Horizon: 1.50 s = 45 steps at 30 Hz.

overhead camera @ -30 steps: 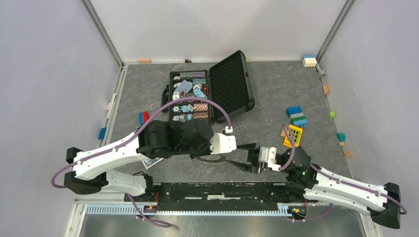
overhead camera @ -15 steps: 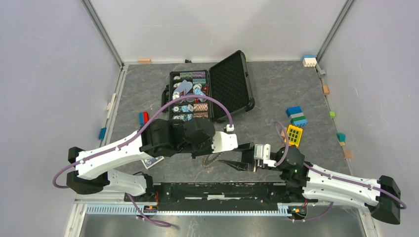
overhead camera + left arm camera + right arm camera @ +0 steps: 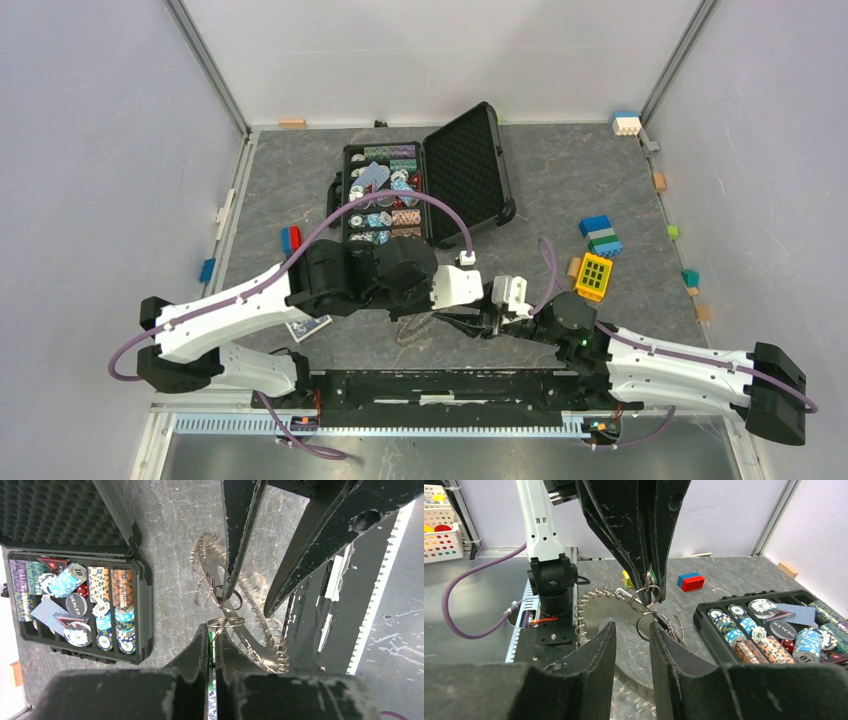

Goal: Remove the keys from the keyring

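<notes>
My left gripper [image 3: 215, 630] is shut on the green tag [image 3: 210, 647] of one key and holds the bunch up off the table. A toothed metal loop hangs from the keyring [image 3: 591, 600], with small split rings [image 3: 226, 622] hanging just past the left fingertips. My right gripper [image 3: 633, 627] is open. Its fingers [image 3: 240, 535] reach in from the other side, and one split ring [image 3: 646, 625] lies against its right fingertip. In the top view the toothed loop hangs below the two meeting grippers.
An open black case [image 3: 430, 190] of poker chips stands behind the arms and also shows in the right wrist view [image 3: 769, 630]. Coloured blocks [image 3: 600, 238] and a yellow block [image 3: 595, 275] lie at the right, a red-blue block [image 3: 290, 238] at the left. A black rail [image 3: 450, 385] runs along the near edge.
My right arm has swung left and forward, bringing its open gripper up to the key bunch. The left gripper has stayed shut on the tag and hardly moved.
</notes>
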Motion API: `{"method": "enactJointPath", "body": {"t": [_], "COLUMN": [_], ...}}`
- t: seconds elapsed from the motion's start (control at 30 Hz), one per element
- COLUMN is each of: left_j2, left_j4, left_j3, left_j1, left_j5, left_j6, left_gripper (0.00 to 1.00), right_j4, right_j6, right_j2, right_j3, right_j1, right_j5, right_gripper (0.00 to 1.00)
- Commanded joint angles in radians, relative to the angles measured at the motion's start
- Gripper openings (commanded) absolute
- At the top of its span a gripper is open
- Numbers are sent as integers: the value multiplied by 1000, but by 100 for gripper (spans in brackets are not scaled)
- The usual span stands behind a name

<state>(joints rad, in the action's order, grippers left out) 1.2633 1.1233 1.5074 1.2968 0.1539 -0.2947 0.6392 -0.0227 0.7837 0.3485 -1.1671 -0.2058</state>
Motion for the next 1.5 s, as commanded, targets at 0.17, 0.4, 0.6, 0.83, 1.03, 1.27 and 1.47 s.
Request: {"method": "enactJointPath", "body": {"t": [0.17,0.4,0.6,0.83,1.03,1.27,1.47], "left_j2": [1,10,12,9,-5,-24,-25], "left_j4": [-33,-28,-28,-26,-25,-21,-20], "left_j3": [44,42,42,39,39,55,63], "left_j1": [-6,-5,-7,-7,-7,-7,-6], "left_j5": [-15,5,9,9,-2,-29,-43], "left_j6": [35,41,42,37,24,10,1], "left_gripper": [2,2,2,2,2,2,2], "right_j4": [83,82,64,51,-32,-150,-220], "right_j6": [59,68,57,36,-27,-112,-203], "right_j2": [6,-7,-26,-30,-58,-148,-192], "right_j3": [35,40,41,46,66,78,78], "right_j1": [-13,-21,-31,-40,-43,-43,-43], "right_j5": [30,17,20,-19,-41,-23,-11], "right_gripper": [37,36,35,30,31,36,45]}}
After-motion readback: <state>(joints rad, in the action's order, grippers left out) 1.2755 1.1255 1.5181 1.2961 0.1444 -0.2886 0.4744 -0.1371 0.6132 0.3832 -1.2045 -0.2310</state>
